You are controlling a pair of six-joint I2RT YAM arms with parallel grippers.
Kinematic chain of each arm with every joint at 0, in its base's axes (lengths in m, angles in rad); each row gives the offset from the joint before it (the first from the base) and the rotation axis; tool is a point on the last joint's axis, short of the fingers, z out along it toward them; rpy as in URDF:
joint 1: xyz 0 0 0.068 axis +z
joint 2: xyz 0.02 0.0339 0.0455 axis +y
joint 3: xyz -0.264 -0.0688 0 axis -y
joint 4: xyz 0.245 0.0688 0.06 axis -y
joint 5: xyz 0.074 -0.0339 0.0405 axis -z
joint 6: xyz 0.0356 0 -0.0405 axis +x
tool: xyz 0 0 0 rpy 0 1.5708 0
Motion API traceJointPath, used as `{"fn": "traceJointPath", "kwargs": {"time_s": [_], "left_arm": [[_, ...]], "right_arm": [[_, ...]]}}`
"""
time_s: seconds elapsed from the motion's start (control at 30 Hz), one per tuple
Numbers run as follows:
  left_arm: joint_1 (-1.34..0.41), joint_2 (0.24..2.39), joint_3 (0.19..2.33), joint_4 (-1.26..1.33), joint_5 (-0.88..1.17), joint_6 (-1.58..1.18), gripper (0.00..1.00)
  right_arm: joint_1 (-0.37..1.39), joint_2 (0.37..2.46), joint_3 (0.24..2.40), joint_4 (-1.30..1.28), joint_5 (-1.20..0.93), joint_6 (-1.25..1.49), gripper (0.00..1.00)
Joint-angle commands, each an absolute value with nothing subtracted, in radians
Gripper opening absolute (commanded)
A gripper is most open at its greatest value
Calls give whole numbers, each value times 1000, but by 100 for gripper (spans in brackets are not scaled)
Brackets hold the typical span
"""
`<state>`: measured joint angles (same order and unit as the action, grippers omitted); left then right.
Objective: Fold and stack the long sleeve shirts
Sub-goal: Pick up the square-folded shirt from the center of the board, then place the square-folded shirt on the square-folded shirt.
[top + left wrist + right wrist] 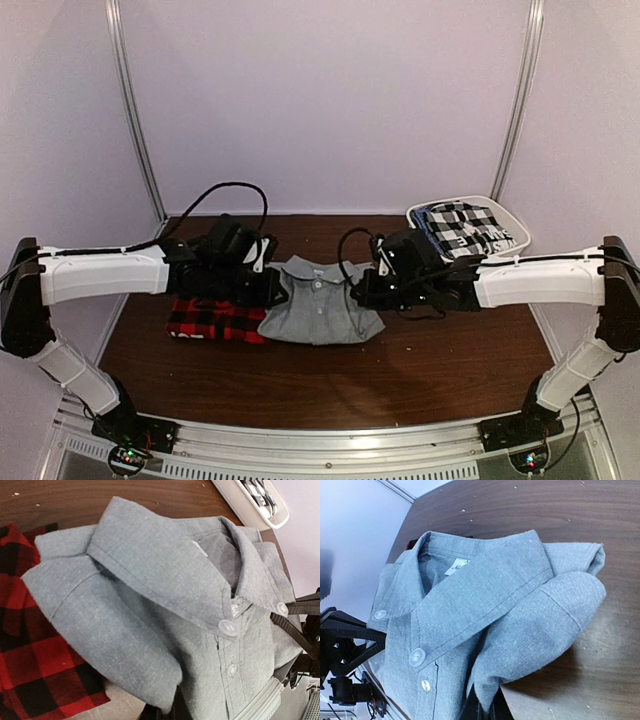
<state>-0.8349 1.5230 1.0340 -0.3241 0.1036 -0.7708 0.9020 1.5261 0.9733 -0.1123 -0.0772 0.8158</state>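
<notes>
Now left pincer (268,288) and right pincer (362,296) clamp the folded grey shirt (318,308); stacking step, next probably needs an even lift onto the red-and-black plaid shirt (208,320) alongside.

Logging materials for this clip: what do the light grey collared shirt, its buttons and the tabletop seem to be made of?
The light grey collared shirt: woven cloth, matte, fine flecked weave and stitched seams. Its round pale buttons: probably plastic, slightly glossy. The dark brown tabletop: wood or wood-look laminate, smooth, streaked grain.

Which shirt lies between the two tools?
The plain grey shirt, collar and buttons showing; the red-and-black plaid shirt lies to its left, partly beneath it.
</notes>
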Motion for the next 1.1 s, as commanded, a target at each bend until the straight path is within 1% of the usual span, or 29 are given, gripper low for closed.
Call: {"fn": "traceJointPath", "kwargs": {"time_s": [0.0,0.3,0.63,0.87,1.07], "left_arm": [[-736,1424,1003,-355,89,-710,0],[-491,1296,951,-442,94,-614,0],[-266,1292,886,-452,99,-549,0],[-181,1353,882,-418,125,-530,0],[-152,1416,865,-398,130,-526,0]], "right_arm": [[934,1613,1101,-65,-63,802,0],[988,1883,1399,-3,-111,810,0],[1011,2149,1675,85,-183,844,0],[1011,2265,1777,128,-235,868,0],[998,2306,1784,130,-260,877,0]]}}
